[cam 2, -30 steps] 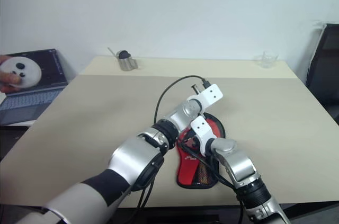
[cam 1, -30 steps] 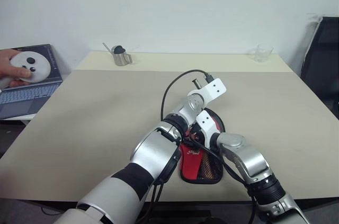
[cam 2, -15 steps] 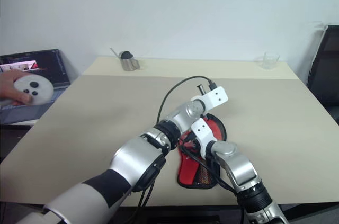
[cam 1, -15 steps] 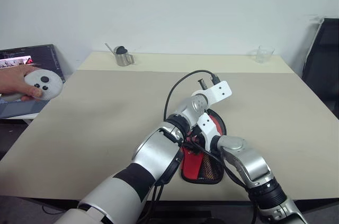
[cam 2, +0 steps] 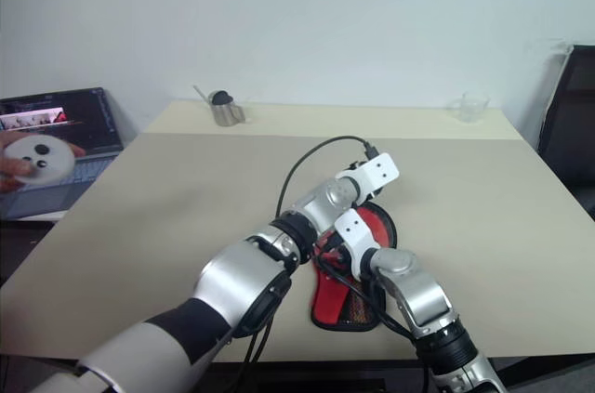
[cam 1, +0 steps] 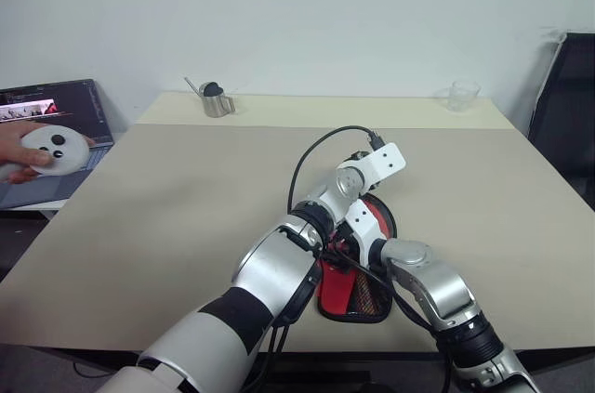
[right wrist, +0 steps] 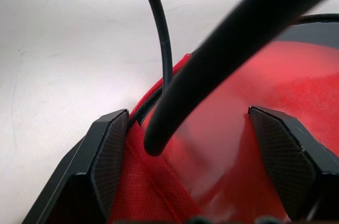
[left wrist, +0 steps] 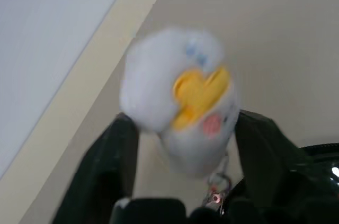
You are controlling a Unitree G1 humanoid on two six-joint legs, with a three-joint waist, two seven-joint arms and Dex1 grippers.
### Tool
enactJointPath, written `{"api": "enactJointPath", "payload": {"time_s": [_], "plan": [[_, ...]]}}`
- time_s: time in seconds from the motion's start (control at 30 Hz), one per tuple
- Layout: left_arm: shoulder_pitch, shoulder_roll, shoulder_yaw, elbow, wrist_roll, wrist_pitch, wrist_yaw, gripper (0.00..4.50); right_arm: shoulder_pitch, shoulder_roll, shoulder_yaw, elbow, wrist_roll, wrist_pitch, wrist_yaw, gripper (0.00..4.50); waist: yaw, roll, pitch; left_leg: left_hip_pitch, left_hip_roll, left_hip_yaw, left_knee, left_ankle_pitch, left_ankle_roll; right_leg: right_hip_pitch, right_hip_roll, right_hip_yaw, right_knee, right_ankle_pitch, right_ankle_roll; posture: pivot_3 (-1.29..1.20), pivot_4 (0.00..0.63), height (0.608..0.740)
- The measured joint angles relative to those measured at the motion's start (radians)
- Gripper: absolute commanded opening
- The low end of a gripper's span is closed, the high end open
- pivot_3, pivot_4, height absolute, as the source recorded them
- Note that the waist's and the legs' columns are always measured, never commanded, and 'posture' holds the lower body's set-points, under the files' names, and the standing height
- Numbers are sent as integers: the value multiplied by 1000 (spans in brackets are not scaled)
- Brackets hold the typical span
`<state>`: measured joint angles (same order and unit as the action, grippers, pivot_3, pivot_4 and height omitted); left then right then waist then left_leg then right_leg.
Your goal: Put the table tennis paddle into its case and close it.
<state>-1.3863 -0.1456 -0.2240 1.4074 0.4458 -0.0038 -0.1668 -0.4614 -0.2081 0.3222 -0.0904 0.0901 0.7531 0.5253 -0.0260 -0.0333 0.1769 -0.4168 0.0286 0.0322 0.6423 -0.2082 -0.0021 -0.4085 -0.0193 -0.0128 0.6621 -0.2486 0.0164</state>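
The case (cam 1: 346, 293) lies red side up near the table's front edge, its black mesh pocket toward me, and both arms cover much of it. The table tennis paddle is hidden. In the left wrist view my left gripper (left wrist: 188, 123) is open above the far end of the case. A blurred white plush charm (left wrist: 180, 97) with a yellow beak hangs between its black fingers (left wrist: 114, 155), with a small metal ring below it. My right gripper (right wrist: 188, 113) is open, one finger on each side over the case's red fabric (right wrist: 228, 144), and black cables cross in front.
The beige table (cam 1: 186, 198) has a metal cup (cam 1: 215, 98) at the back left and a clear glass (cam 1: 462, 94) at the back right. A laptop (cam 1: 56, 110) stands off the left edge, where a person's hand holds a white controller (cam 1: 46, 150). A black chair (cam 1: 567, 105) is at the right.
My left wrist has turned slightly to the right above the case; both hands otherwise stay in place. The person's hand with the white controller has shifted at the left edge.
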Motion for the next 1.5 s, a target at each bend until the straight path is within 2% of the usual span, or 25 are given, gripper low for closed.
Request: {"api": "enactJointPath", "payload": {"time_s": [0.03,0.33,0.7,0.9,1.07,1.2,1.3,1.37,1.5], "plan": [[2,1,5,-1,-5,1,-1,4214,-3,-3,2,3,0,0,3,3946,0,0,-1,0,0,0,0,0,0,0,0,0,0,0,0,0,150,740],[26,31,97,-7,-98,22,-157,4214,-44,-53,14,25,10,-3,70,3946,-3,0,-2,0,0,0,0,0,0,0,0,0,0,0,0,0,150,740],[-41,255,218,-43,-241,22,-427,4214,-24,-206,0,-49,58,-3,214,3946,-1,0,-1,-2,0,0,0,0,0,-1,0,0,-1,0,0,0,150,740],[-51,363,239,-85,-309,25,-715,4214,-8,-273,-13,-78,95,-17,289,3946,-2,0,0,-2,0,0,0,0,0,-2,1,0,0,0,0,0,150,740],[-24,490,221,-152,-328,33,-984,4214,14,-405,-110,-111,167,-16,372,3946,-2,0,1,-4,0,1,0,0,0,-4,1,0,0,0,0,0,150,740],[68,487,185,-211,-329,46,-1077,4214,-6,-452,-195,-112,201,-22,389,3946,-1,0,1,-4,0,0,1,0,0,-4,1,0,0,0,-1,0,150,740],[187,436,149,-259,-327,45,-1068,4214,-78,-448,-254,-46,207,-23,351,3946,0,0,1,-5,1,1,2,0,0,-4,0,1,1,0,-1,0,150,740],[248,391,133,-280,-327,45,-1038,4214,-153,-414,-289,38,200,-23,286,3946,0,-1,1,-5,1,1,3,0,0,-4,0,1,2,0,-1,0,150,740],[327,308,105,-345,-326,59,-934,4214,-354,-271,-347,305,168,-22,98,3946,-6,-1,1,-7,2,1,2,1,1,-8,1,3,4,3,-5,0,150,740]]}}
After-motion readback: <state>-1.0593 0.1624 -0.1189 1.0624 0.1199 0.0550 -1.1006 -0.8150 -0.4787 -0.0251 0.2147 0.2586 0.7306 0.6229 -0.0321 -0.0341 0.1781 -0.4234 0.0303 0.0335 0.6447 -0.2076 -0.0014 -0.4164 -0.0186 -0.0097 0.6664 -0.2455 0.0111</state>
